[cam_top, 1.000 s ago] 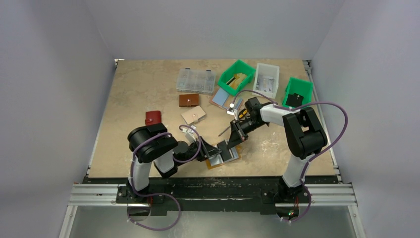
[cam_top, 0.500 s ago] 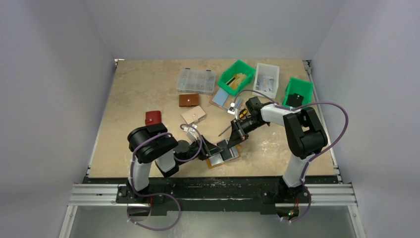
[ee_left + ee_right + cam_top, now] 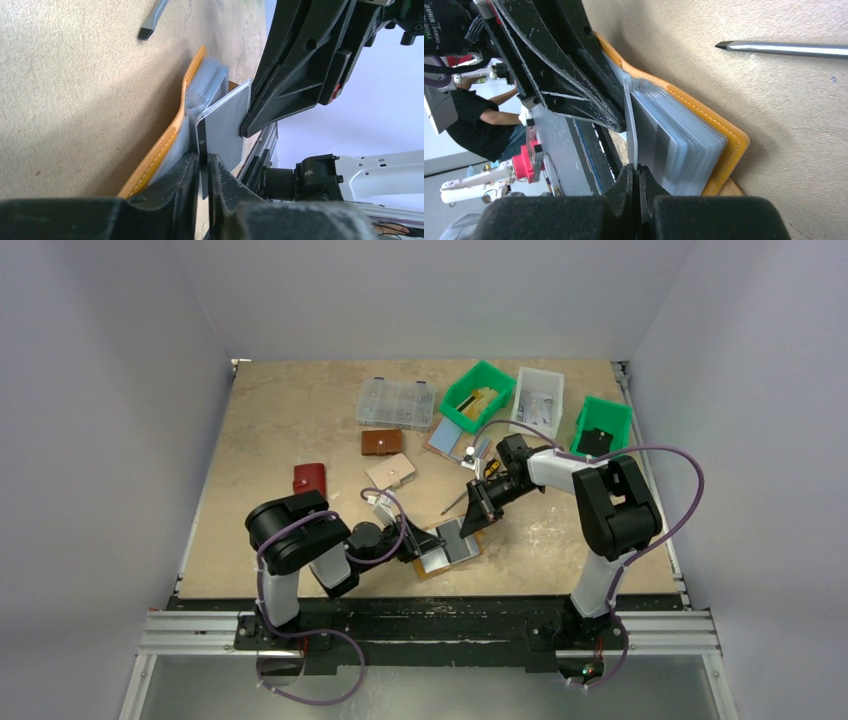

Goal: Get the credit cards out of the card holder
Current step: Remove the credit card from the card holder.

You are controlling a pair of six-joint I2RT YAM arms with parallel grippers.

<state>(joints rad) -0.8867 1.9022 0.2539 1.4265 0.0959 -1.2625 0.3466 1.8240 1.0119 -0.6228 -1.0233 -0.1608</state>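
Card holder (image 3: 447, 549) lies open on the table (image 3: 290, 420), near the front edge between the two arms, mustard cover down and pale blue-grey slots facing up. Both grippers meet over it.

Left gripper (image 3: 202, 161): fingers clamped on the near edge of a silvery grey credit card (image 3: 226, 124) with a dark edge. The card stands on edge, tilted up off the slot stack, with its lower part still down among the slots. It is not clear of the holder.

Right gripper (image 3: 637, 172): fingers pressed together, with a thin pale leaf of the holder's slots running in between the tips. In the left wrist view its fingertips touch the far edge of the same grey card, opposite the left fingers. The two grippers are just apart, with the card spanning between them.

The other slots are fanned in a stack against the mustard cover; I cannot tell whether they contain more cards.

A screwdriver (image 3: 452, 504) lies on the table just behind the holder, not touching it. Further back are a red wallet (image 3: 309, 478), a brown wallet (image 3: 381, 443), a beige wallet (image 3: 390, 472), a clear organizer box (image 3: 396, 403), two green bins (image 3: 478, 397) and a white bin (image 3: 537, 400), all well apart from the holder.
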